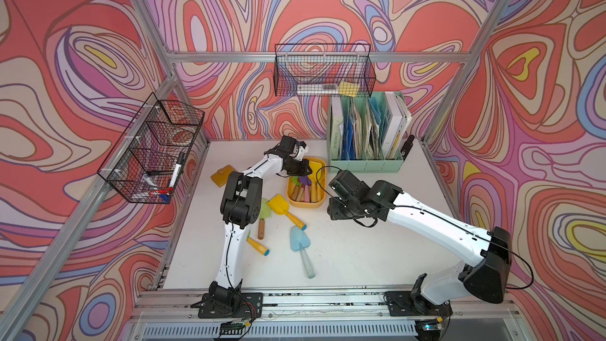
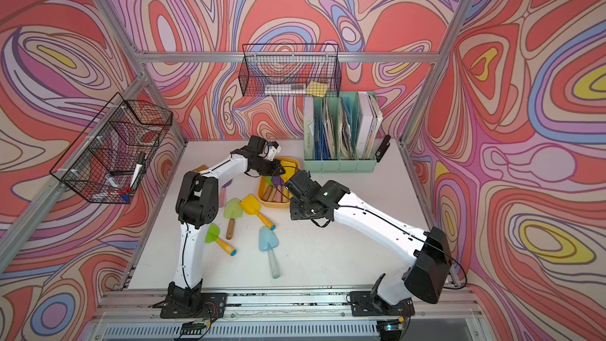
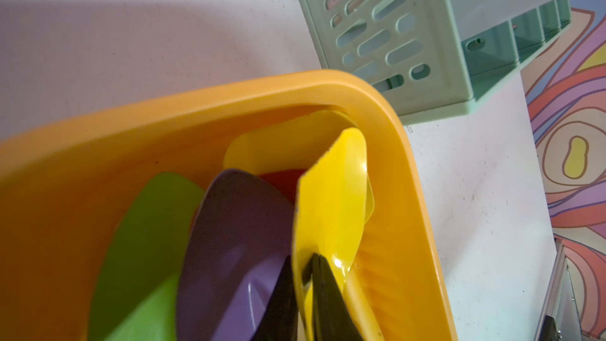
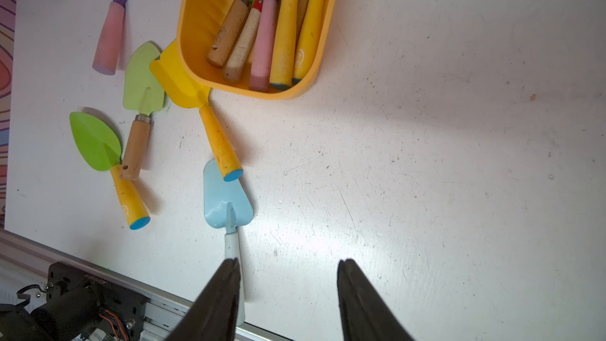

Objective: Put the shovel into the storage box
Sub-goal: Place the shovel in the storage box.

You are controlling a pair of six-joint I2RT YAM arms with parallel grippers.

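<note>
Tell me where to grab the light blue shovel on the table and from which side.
Take the light blue shovel by its pale handle, coming down from above with the jaws across it. It lies flat, and the handle is slim and lies clear, while the yellow shovel's handle end crowds the blade tip.

Yellow-orange storage box (image 1: 306,205); mint-green file organizer (image 1: 365,163); black wire baskets (image 1: 324,70); white table (image 1: 360,250); walls (image 1: 82,60) patterned in swirling red, lilac, blue and yellow bands; yellow shovel (image 3: 331,198); purple shovel (image 3: 236,224); green shovel (image 3: 147,241).
</note>
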